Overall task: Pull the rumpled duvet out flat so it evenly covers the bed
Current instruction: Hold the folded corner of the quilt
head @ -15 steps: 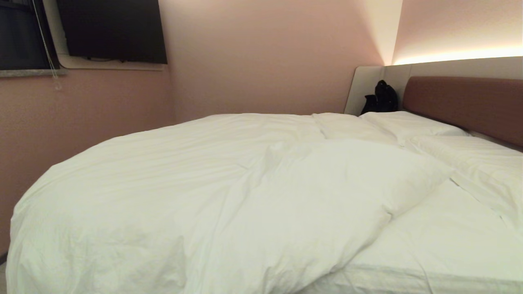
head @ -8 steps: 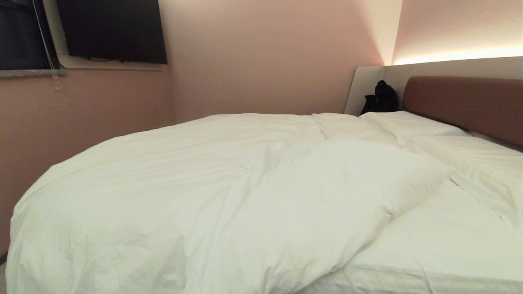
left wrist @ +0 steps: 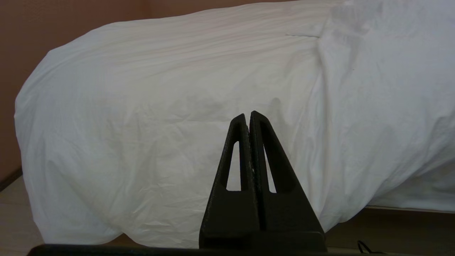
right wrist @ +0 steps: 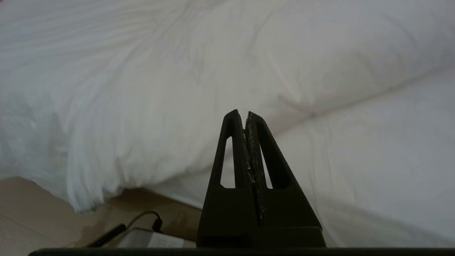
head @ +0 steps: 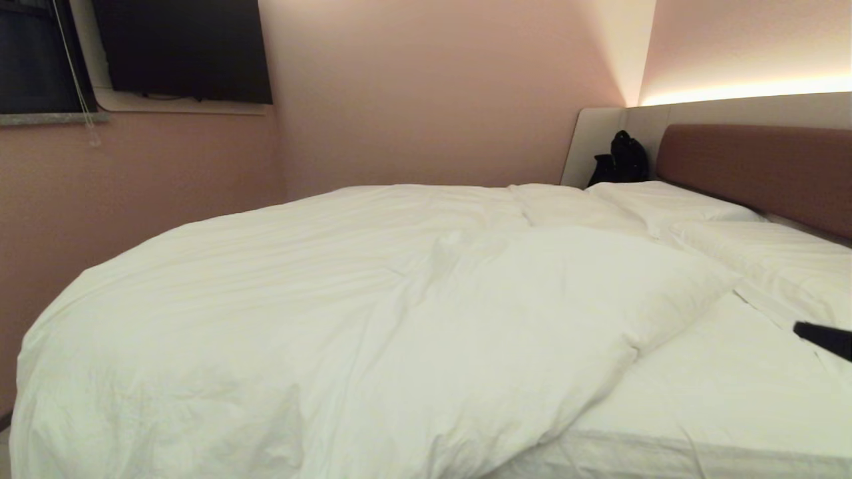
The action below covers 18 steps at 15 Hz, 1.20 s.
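The puffy white duvet [head: 373, 313] lies rumpled over the left and middle of the bed [head: 705, 406]. Its near right corner is drawn back, so the smooth mattress sheet shows at the front right. My right gripper [head: 799, 327] pokes in at the right edge of the head view, above the bare sheet and short of the pillows. In the right wrist view this right gripper [right wrist: 241, 113] is shut and empty, pointing at the duvet's edge [right wrist: 199, 106]. My left gripper [left wrist: 247, 114] is shut and empty, low in front of the duvet [left wrist: 149, 117] that hangs over the bed's side.
Two white pillows [head: 665, 199] [head: 792, 263] lie against the brown headboard [head: 759, 169]. A black bag [head: 622, 159] sits in the far corner. A dark screen [head: 183, 50] hangs on the pink wall. A white box with a cable [right wrist: 153, 241] lies on the floor by the bed.
The tip of my right gripper has come into the head view at the right edge, over the bare sheet. The duvet and the pillows lie as before.
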Motion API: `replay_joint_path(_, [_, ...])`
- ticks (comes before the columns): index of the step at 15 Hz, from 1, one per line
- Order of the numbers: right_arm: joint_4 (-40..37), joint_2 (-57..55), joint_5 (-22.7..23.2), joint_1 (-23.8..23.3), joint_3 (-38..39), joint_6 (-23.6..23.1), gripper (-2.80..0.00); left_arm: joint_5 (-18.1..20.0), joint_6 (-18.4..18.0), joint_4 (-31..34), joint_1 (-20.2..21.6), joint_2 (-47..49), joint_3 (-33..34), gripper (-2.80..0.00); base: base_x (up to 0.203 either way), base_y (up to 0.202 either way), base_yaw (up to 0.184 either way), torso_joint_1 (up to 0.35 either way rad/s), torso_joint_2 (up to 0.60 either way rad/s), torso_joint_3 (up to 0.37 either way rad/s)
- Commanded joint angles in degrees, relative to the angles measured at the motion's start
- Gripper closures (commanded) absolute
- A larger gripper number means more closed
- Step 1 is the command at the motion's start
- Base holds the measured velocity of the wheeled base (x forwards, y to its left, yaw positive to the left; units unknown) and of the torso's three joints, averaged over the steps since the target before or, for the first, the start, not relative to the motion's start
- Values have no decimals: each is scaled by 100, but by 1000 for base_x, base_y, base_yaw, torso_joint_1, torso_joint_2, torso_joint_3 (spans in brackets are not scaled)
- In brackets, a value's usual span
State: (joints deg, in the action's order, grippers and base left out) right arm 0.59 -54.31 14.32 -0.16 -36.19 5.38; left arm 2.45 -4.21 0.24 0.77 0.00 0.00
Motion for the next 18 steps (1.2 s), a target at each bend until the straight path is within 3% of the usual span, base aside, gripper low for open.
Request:
replay_joint_path(1, [783,-2050,239,10,-1024,124,0,1,-1,2,2,9,0,0,0,0,0,0,0,0])
replay_joint_path(7, [388,-4806,408,226,-3404,204,0,1,-1,2,2,9,0,0,0,0,0,0,0,0])
replay_joint_path(10, [316,-5328,433,443,-3828,204,0,1,-1,2,2,9,0,0,0,0,0,0,0,0])
replay_joint_path(18, [379,-5859,396,745,-3897,-179,0,1,-1,2,2,9,0,0,0,0,0,0,0,0])
